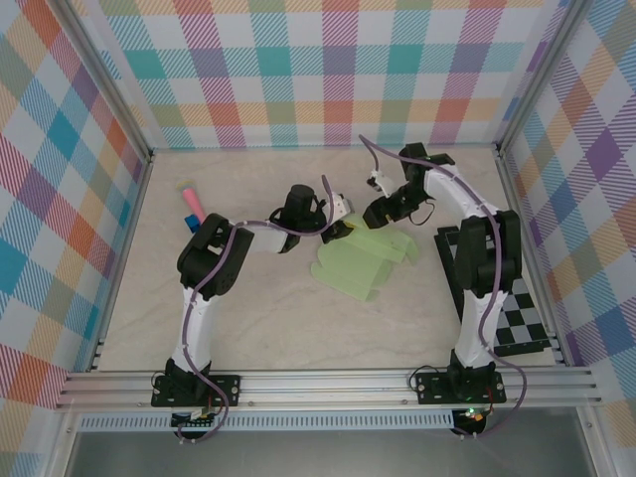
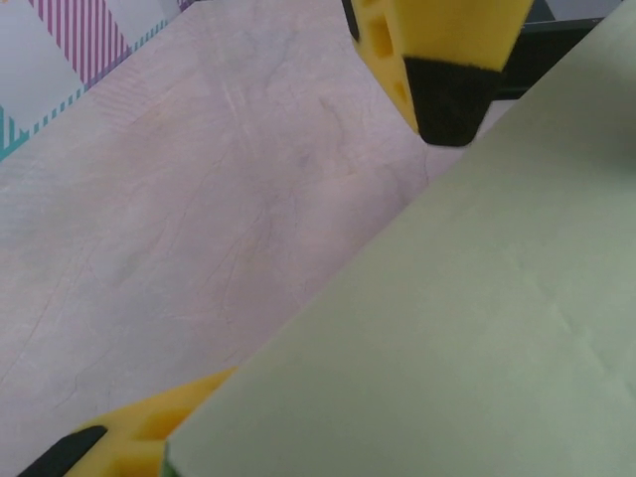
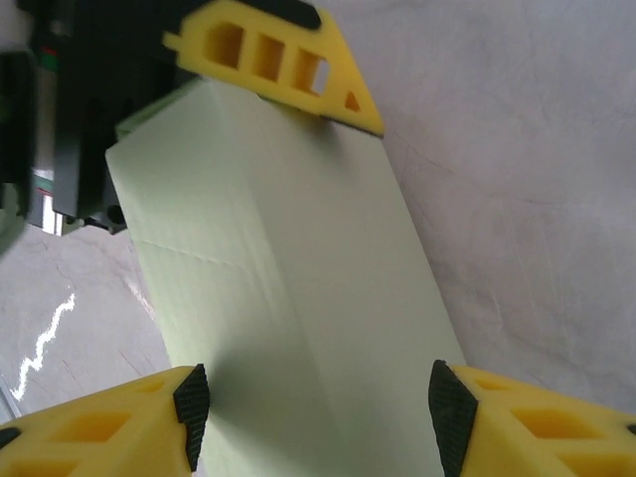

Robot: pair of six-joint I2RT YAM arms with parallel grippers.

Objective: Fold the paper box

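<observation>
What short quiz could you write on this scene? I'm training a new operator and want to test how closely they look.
1. Short answer: which grippers are at the paper box?
2. Pick one: the checkered board lies A) beside the right arm, B) under the paper box, C) against the left wall.
3. True or false: the pink-and-blue stick lies apart from the paper box, toward the left wall.
Key: 1 both, the left gripper and the right gripper; 2 A; 3 true.
</observation>
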